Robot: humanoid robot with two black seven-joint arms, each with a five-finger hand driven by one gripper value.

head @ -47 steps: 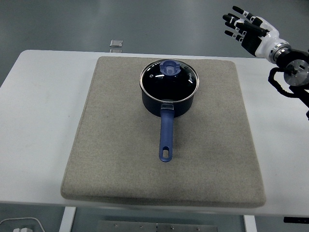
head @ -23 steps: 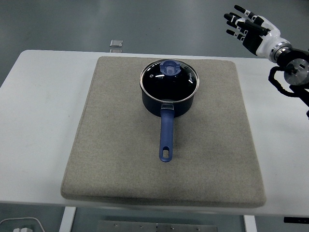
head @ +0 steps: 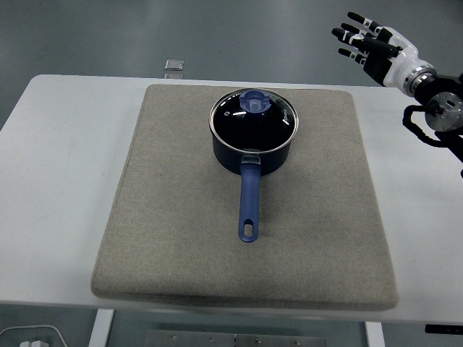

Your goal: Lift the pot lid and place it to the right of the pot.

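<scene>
right hand (head: 380, 49) virtually unmoved | lid (head: 253, 114) seemingly unmoved on pot (head: 252, 148)

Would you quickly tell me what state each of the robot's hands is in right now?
Left hand: not in view.
Right hand: open, fingers spread, holding nothing, raised beyond the table's far right corner, well away from the pot lid.

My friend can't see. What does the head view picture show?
A dark blue pot with its lid still on sits on a grey mat on a white table, its handle pointing toward the camera. The right robot hand is raised at the top right corner, fingers spread, holding nothing.
</scene>
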